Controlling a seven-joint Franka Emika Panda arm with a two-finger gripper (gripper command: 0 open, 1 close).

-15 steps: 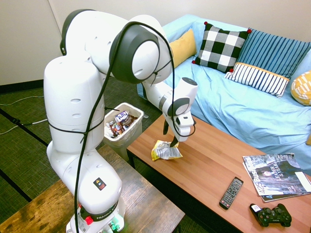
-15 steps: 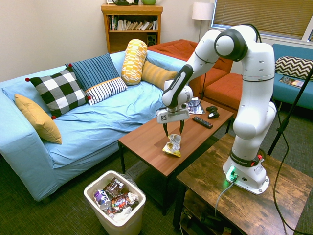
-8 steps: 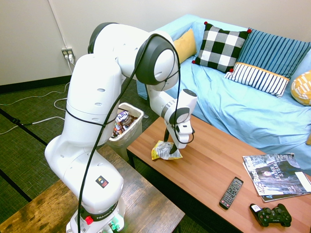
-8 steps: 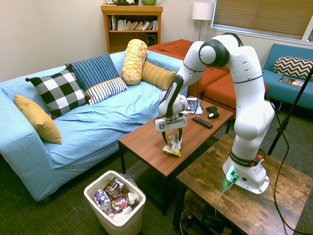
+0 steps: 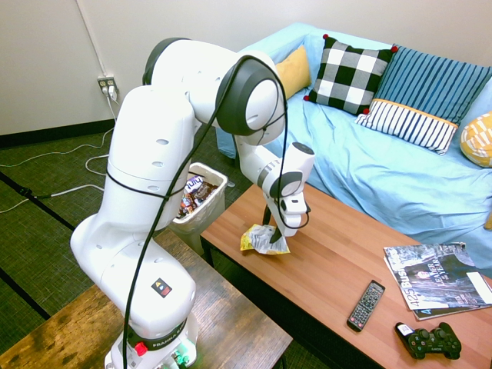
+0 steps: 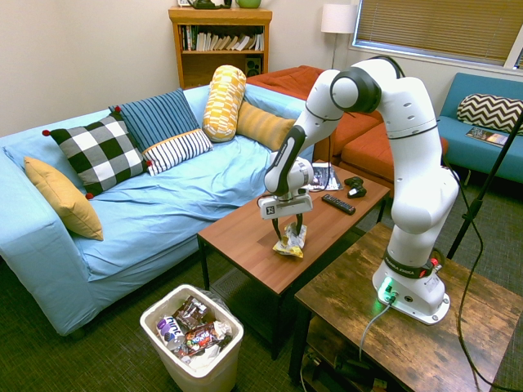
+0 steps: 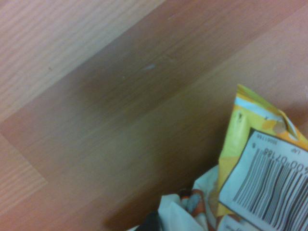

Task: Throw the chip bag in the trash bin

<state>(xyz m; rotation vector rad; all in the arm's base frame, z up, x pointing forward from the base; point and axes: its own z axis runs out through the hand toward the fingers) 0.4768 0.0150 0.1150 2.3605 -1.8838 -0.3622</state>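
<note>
Wood-grain desk [image 5: 338,254] carries the chip bag [image 5: 264,240] near its bin-side end | trash bin [image 6: 192,336] on the floor just off that end | closure is best centred on the crumpled foil, clear of the wood | arm folded over, claw [image 6: 287,236] pointed steeply down, spread wide astride the bag, nothing gripped.

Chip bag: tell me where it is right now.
The chip bag lies on the wooden coffee table, at the end nearest the trash bin, right beneath the claw.
</note>
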